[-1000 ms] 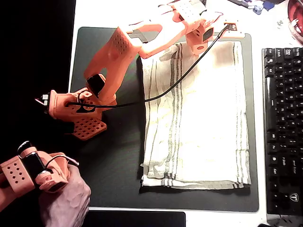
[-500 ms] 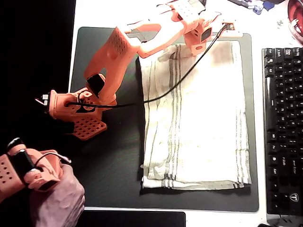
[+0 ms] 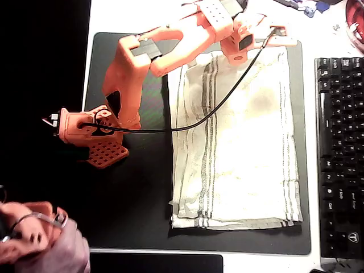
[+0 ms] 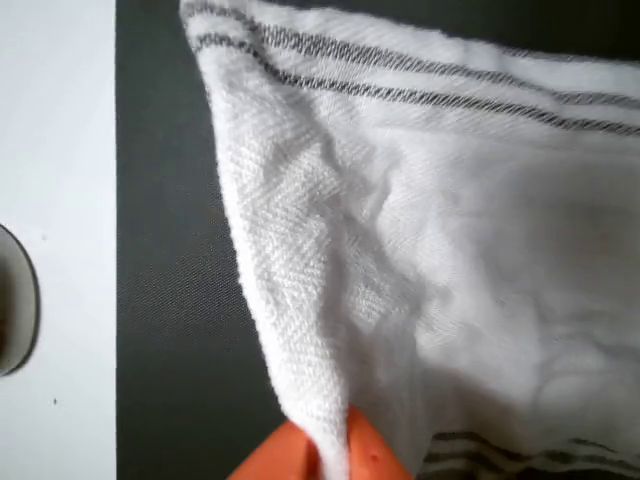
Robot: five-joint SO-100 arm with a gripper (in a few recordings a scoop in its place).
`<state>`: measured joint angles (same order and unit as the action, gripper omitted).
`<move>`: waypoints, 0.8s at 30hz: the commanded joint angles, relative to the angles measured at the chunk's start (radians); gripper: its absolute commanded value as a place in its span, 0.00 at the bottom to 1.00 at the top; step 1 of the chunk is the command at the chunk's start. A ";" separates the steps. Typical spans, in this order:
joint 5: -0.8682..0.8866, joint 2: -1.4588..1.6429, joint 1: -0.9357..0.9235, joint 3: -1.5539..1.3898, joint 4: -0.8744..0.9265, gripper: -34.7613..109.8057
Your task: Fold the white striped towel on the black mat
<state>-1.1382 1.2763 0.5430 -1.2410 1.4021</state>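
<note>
Wrist view: the gripper (image 4: 322,462) pinches a raised fold of the towel (image 4: 420,260), which drapes limp from the orange fingertips (image 4: 372,455) (soft, light cloth, best held at a corner or hem). Overhead, the towel (image 3: 239,142) lies on the black mat (image 3: 136,193) beside the keyboard (image 3: 340,153), with the gripper (image 3: 273,38) at the middle of its far edge.
</note>
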 commanded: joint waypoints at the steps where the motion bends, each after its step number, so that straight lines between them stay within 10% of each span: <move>1: -0.029 0.126 -0.052 -0.006 0.034 0.24; 24: -0.296 0.313 -0.604 -0.058 0.164 0.24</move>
<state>-1.3944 1.5340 -0.0031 -1.2901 1.5800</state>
